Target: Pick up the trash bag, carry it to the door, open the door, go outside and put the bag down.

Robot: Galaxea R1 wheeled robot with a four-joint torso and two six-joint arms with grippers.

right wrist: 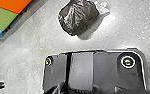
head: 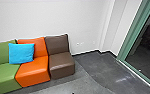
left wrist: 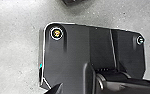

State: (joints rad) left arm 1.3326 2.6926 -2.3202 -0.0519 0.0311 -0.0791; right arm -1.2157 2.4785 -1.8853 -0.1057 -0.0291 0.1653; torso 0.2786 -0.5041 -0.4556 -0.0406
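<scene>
Over the gray floor (right wrist: 23, 53), the dark trash bag (right wrist: 77, 17) appears in your right wrist view; whether it is held, you cannot tell, nor whether either gripper is wide or narrow. Ahead of you, a blue cushion (head: 21, 53) leans on the colorful seats (head: 33, 72).

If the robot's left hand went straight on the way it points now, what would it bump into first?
Probably the robot's own wide dark plate, with grey floor beside it, though depth is unclear.
</scene>
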